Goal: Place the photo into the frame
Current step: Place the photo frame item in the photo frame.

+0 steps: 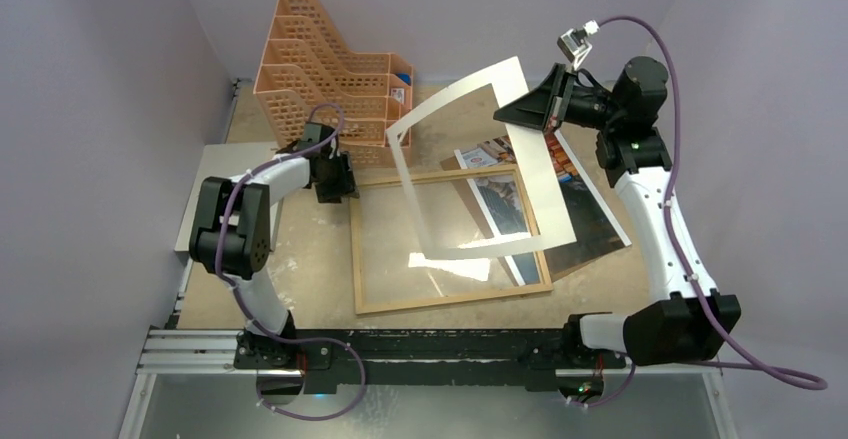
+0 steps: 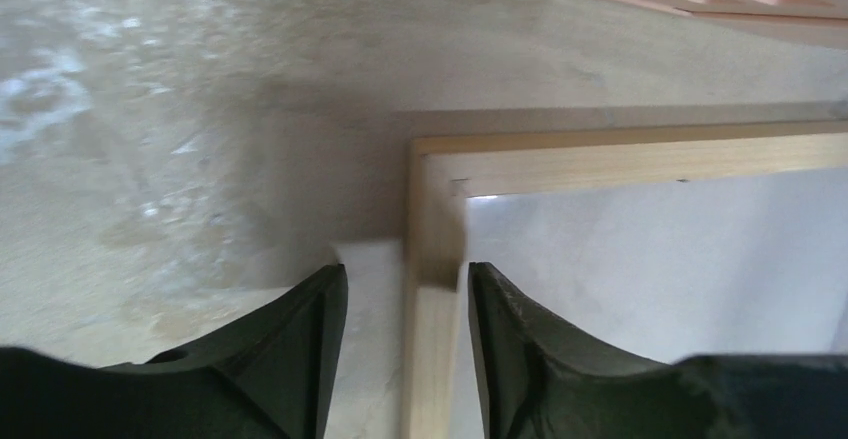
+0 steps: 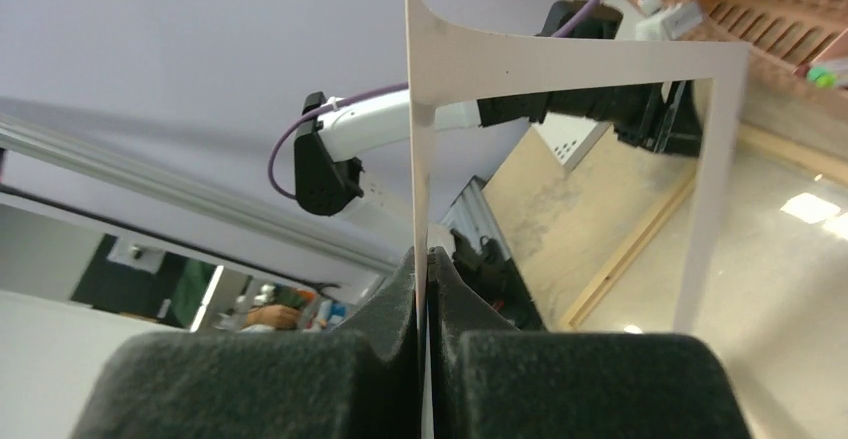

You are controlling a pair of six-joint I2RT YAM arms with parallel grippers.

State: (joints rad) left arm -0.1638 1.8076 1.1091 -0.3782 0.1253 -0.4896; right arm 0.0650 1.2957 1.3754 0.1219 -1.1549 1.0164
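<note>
Right fingers (image 3: 300, 374) pinch mat (image 3: 580, 64); left fingers (image 2: 290, 359) straddle frame (image 2: 620, 164).

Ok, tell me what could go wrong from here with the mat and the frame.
1. The right pincer grips the white mat by one edge only; it bows and may crease or slip.
2. The left pincer straddles a rail of the frame, open, so the frame could slide if the mat nudges it.
3. The mat hangs skewed over the frame and may catch a rail.
</note>
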